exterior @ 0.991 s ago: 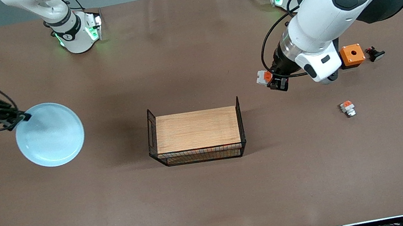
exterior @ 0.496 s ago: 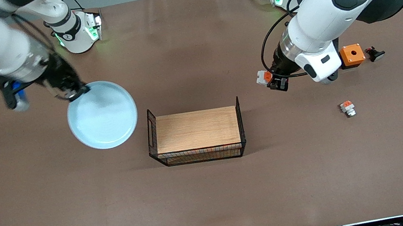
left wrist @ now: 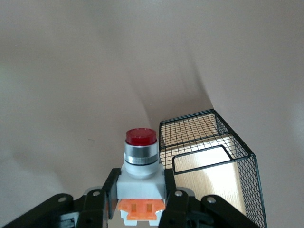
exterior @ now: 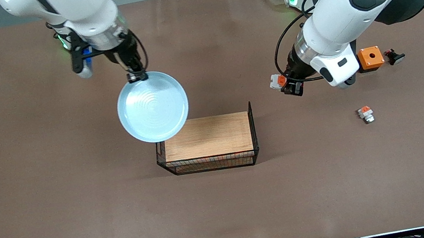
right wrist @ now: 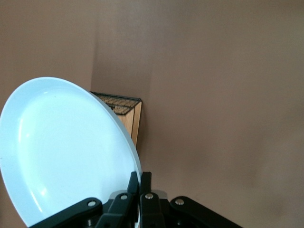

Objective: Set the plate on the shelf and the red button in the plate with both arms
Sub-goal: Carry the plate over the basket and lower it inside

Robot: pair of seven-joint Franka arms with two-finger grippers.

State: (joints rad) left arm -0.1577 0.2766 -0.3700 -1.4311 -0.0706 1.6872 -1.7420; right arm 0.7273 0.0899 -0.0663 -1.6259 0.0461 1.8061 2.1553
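Observation:
The pale blue plate [exterior: 152, 106] hangs in the air by its rim from my right gripper [exterior: 137, 76], which is shut on it. The plate overlaps the corner of the wooden-topped rack [exterior: 207, 136] at the right arm's end. In the right wrist view the plate [right wrist: 61, 147] fills one side, its rim pinched at my right gripper [right wrist: 143, 183]. My left gripper [exterior: 290, 87] is shut on the red button [exterior: 278, 81], held over bare table beside the rack at the left arm's end. In the left wrist view my left gripper [left wrist: 141, 183] clamps the red button [left wrist: 140, 161], its dark red cap pointing away.
An orange square box [exterior: 370, 57] and a small black part [exterior: 394, 56] lie near the left arm. A white-and-orange part with a silvery tip [exterior: 366, 114] lies nearer the front camera. The rack's black wire end [left wrist: 209, 152] shows in the left wrist view.
My right arm has swung the plate from the right arm's end of the table toward the middle, up to the rack's corner. The left arm has not moved.

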